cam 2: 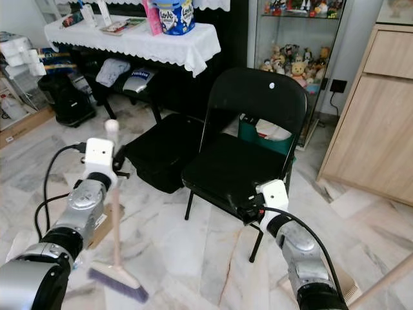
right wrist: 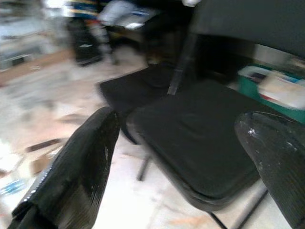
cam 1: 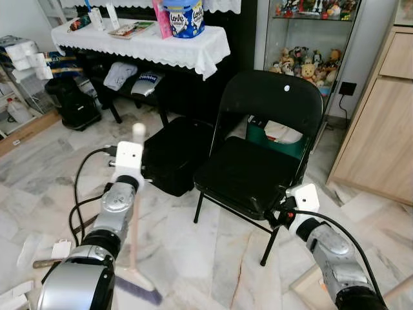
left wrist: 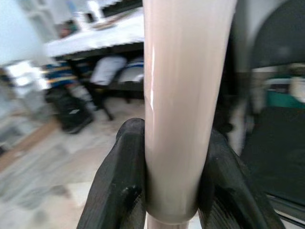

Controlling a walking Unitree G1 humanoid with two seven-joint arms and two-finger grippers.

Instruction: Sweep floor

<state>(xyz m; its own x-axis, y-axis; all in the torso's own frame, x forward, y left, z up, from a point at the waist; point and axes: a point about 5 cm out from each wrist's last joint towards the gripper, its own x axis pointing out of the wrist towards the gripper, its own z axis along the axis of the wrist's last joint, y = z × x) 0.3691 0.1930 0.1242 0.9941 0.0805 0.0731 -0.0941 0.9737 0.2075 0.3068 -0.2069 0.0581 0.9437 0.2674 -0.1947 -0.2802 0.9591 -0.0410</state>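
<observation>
Our left gripper [left wrist: 171, 191] clamps the beige plastic broom handle [left wrist: 183, 95]; right gripper [right wrist: 190, 157] spread open — swinging risks striking the black folding chair [cam 1: 258, 168]

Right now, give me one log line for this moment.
left claw: shut on broom handle | broom head: on floor | right claw: open, at black chair seat

The pale veined marble floor [cam 1: 193, 258] carries a black folding metal chair [cam 1: 258, 168] near its middle, all legs down. Just beside the chair lies a flat black fabric case [cam 1: 174, 155]. The lilac bristle head of a beige-handled broom [cam 1: 139, 287] rests on the floor at the near edge. A small brown cardboard box [cam 2: 100, 226] lies beside it, with white paper scraps [cam 1: 61, 248] nearby.
</observation>
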